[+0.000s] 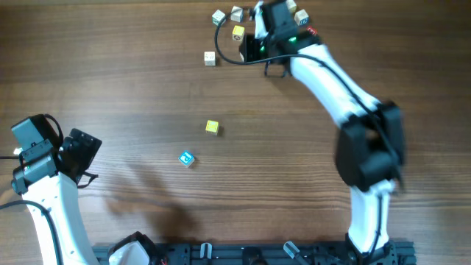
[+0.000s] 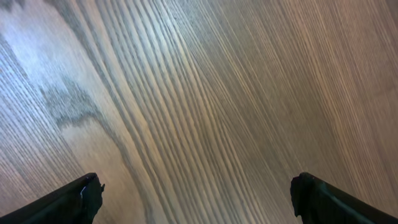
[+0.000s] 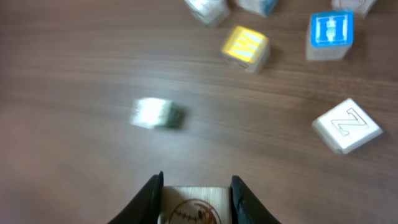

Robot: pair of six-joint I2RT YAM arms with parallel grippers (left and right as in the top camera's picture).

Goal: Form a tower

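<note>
Right gripper [image 3: 195, 184] clamps a cube [image 3: 194, 205] by the far cluster [image 1: 236, 13]; left gripper [image 2: 196, 190] hangs open. The tower [image 1: 186, 158], perhaps barely begun, sits mid-table; an off-centre grip could topple it at placement.

Overhead: min. 7 wooden cubes [image 1: 212, 127], 2 robot arms [image 1: 324, 73].
</note>
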